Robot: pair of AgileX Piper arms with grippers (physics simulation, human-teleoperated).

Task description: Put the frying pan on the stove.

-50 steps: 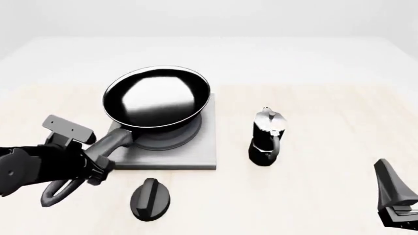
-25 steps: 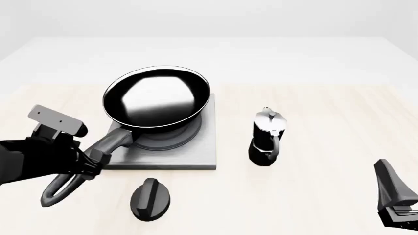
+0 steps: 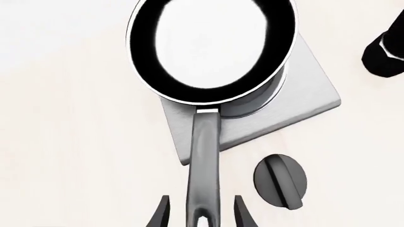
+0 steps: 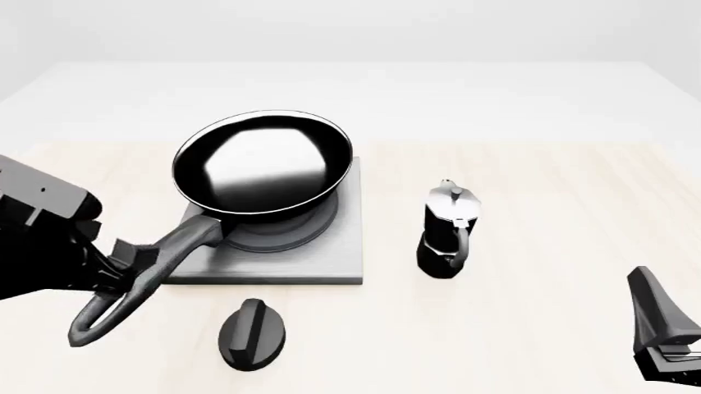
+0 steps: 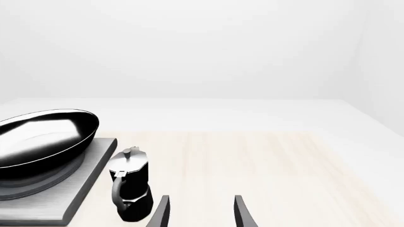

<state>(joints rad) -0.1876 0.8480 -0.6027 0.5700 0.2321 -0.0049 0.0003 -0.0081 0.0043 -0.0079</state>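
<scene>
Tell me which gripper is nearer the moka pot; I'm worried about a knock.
Right. The right gripper sits well to the right of the moka pot, open and apart from it. The left gripper is far off, straddling the frying pan handle's end.

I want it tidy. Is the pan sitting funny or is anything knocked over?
Nothing is knocked over. The glossy black frying pan sits on the grey square stove, shifted toward its far-left corner rather than centred on the burner. The black-and-silver moka pot stands upright.
</scene>
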